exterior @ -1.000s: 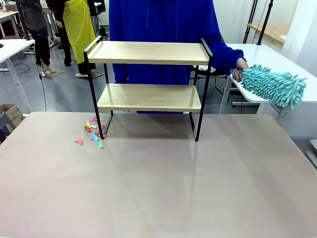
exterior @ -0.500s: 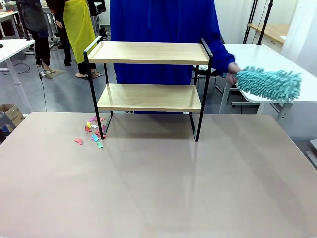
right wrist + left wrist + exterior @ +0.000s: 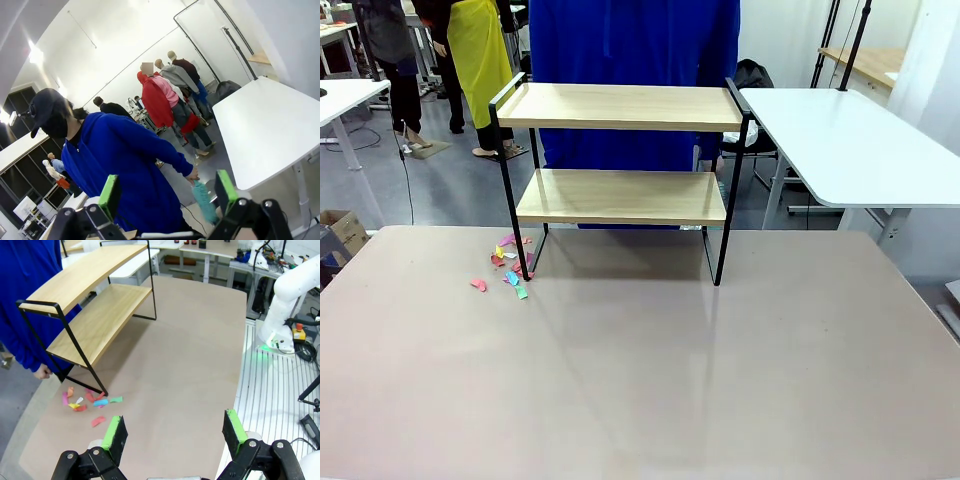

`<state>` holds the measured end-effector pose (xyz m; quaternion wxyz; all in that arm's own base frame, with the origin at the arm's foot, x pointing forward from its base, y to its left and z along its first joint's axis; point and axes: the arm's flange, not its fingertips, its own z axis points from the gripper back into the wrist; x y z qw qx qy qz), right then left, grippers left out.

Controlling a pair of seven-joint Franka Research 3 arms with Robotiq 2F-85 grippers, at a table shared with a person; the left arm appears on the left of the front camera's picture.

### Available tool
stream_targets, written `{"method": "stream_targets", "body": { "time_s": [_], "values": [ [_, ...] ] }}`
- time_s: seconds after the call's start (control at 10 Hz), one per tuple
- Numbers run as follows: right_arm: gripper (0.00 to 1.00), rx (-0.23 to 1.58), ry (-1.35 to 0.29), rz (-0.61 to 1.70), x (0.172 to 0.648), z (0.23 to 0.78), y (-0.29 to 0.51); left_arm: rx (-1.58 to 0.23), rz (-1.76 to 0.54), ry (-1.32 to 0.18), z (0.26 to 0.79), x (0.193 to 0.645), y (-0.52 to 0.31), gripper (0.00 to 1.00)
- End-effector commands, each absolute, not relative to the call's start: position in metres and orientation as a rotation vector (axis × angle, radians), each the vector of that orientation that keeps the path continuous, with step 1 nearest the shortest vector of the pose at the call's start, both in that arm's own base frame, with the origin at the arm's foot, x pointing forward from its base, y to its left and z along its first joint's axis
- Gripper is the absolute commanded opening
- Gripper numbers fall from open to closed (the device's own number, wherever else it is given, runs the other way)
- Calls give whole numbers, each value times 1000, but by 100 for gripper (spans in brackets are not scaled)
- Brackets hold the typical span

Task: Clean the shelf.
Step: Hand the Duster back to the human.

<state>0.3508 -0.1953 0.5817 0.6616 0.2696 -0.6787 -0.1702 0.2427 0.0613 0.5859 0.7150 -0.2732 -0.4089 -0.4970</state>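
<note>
The shelf [image 3: 620, 165] stands upright near the far edge of the table [image 3: 640, 380], left of the middle, its four black legs on the tabletop. Both wood boards are bare. In the left wrist view the shelf [image 3: 95, 300] sits at the upper left, seen from one end.

A small heap of coloured scraps [image 3: 507, 268] lies on the table at the shelf's front left leg, some touching the foot, a few spread just outside it. The left wrist view shows the same scraps [image 3: 87, 402] around that foot.

A person in a blue top [image 3: 630, 60] stands right behind the shelf, at the far side of the table. In the right wrist view this person holds a teal duster [image 3: 204, 200] low in one hand [image 3: 192, 175], its head hanging down.

The left claw [image 3: 175, 432] hangs above the table's near part, jaws wide apart with nothing between them. The right claw [image 3: 167, 192] points out at the room, jaws likewise spread wide and empty.

A white side table [image 3: 840, 140] stands to the right, beyond the main one.
</note>
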Motion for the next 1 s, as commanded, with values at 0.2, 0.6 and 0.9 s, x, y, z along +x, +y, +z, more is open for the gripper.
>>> {"method": "stream_targets", "body": {
  "time_s": [0.2,0.6,0.9],
  "values": [
    [100,588,-1542,-372,348,579,-195,-622,-1114,-925,587,244,59,100],
    [100,588,-1542,-372,348,579,-195,-622,-1114,-925,587,244,59,100],
    [100,588,-1542,-372,348,579,-195,-622,-1114,-925,587,244,59,100]
  ]
}}
